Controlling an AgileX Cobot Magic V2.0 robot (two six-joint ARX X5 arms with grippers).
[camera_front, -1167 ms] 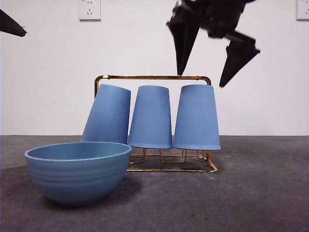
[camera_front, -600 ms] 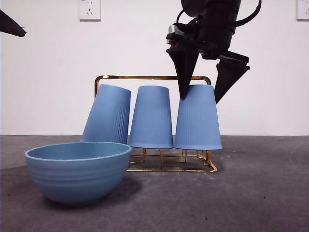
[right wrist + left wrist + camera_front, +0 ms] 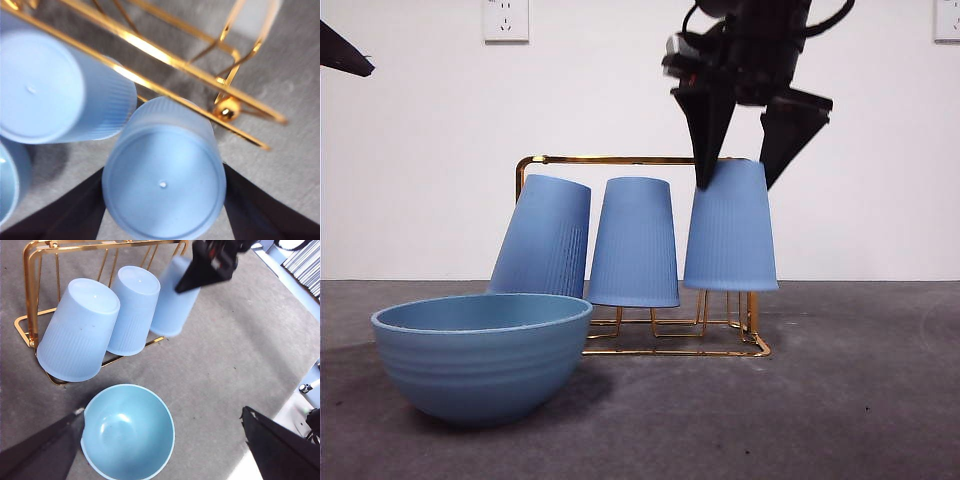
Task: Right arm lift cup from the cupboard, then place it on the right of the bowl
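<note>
Coming off its peg now, the cup (image 3: 730, 228)

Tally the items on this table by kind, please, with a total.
Cups: 3
Bowl: 1
Rack: 1
Total: 5

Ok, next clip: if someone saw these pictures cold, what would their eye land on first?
Probably the right gripper, coming in from above and clamped on the base of an upside-down blue cup at the right end of the gold cupboard, its rim hanging above those of the two cups beside it. Next, the wide blue bowl, close to the camera at front left. The left gripper hovers open above that bowl.
</note>
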